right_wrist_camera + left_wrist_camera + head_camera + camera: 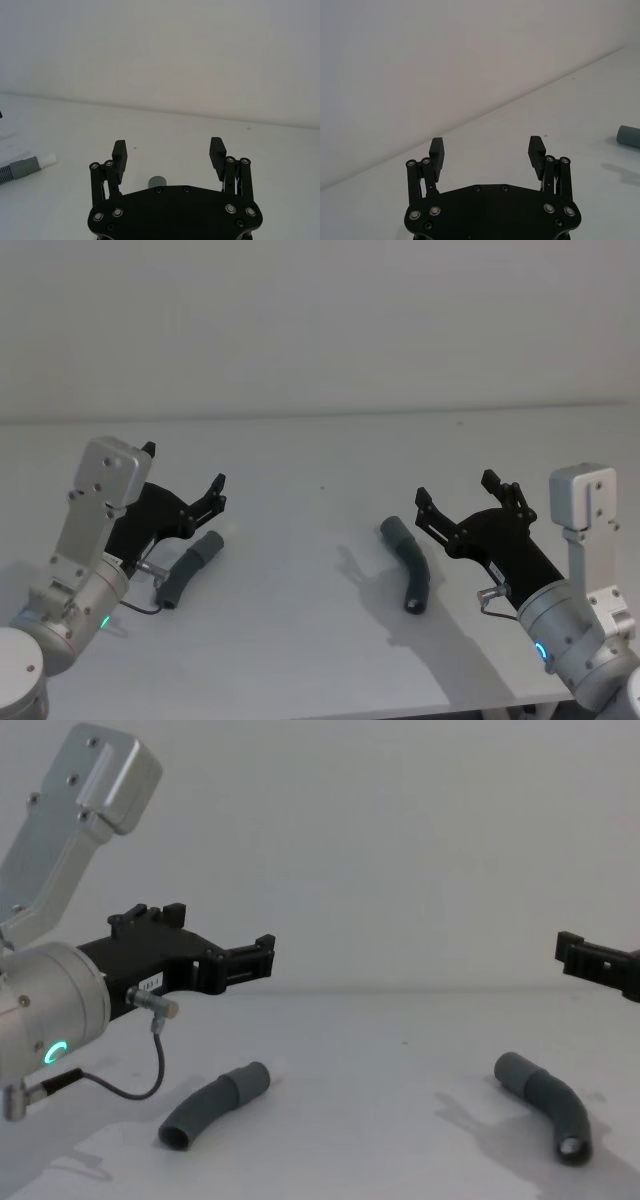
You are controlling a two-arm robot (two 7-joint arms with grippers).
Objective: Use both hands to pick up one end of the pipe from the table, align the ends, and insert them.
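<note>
two curved corrugated hose pieces are lying well apart on the white table (300, 650). the left piece (190, 568) is showing a white-tipped cuff (47, 160); the right piece (408, 562) is turning its plain grey socket (392, 530) toward the far side. the left gripper (185, 468) is hanging above its piece, jaws spread and holding nothing. the right gripper (456, 488) is doing likewise beside its own.

risks: a pinch landing on a cuff would be blocking insertion. an off-centre pinch on the curved ribbed body could be letting it twist, leaving the ends misaligned.
</note>
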